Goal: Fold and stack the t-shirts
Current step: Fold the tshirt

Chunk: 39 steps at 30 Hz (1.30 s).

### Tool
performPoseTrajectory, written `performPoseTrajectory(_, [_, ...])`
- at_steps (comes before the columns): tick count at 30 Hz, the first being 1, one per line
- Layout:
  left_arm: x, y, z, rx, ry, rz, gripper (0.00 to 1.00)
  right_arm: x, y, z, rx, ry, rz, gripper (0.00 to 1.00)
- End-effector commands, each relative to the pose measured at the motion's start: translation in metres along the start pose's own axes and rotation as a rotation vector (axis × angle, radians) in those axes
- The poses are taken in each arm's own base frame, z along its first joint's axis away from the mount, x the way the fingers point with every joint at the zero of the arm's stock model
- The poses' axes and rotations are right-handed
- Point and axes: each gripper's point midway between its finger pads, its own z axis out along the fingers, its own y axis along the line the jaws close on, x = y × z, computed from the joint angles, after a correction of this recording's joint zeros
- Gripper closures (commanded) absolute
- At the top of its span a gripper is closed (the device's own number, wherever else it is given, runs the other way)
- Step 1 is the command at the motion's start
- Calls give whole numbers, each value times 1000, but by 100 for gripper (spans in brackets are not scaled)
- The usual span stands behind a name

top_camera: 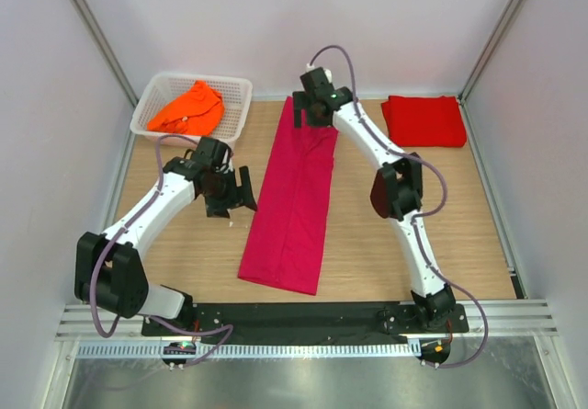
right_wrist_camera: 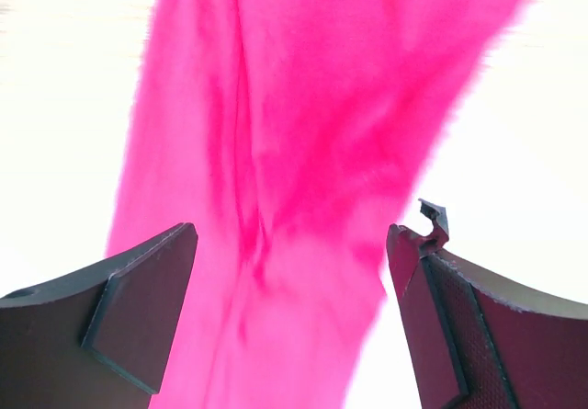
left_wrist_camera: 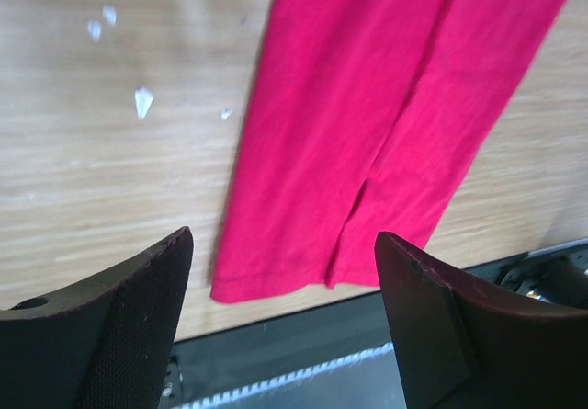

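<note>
**Surface:** light wood-grain tabletop, rectangular. A few small white flecks on the wood in the left wrist view. Black strip along the near edge at 6 o'clock, with a ribbed metal rail beyond it.

**Room:** plain white wall panels at 9, 12 and 3 o'clock. Grey metal corner posts at 11 and 1 o'clock.

**Magenta-pink soft cloth t-shirt**: folded lengthwise into a long narrow band. Flat at the table's centre, running from 12 towards 6 o'clock with a slight slant. Near hem just short of the black strip.

**Red soft cloth t-shirt**: folded into a flat rectangle at 2 o'clock, well apart from the pink band.

**Bright orange soft cloth t-shirt**: crumpled inside a white plastic lattice basket at 10 o'clock.

**Left gripper**: at 9 o'clock, just beside the pink band's left edge. Jaws spread wide, nothing between them.

**Right gripper**: over the pink band's far end at 12 o'clock. Jaws spread wide, cloth lying below the gap and not pinched. Contact with the cloth not discernible.
</note>
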Motion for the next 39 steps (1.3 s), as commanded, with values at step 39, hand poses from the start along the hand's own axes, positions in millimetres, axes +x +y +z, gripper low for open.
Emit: performPoseTrajectory(39, [126,49,41,-66,406,-277,28,373,19,-252,-557,545,566,35])
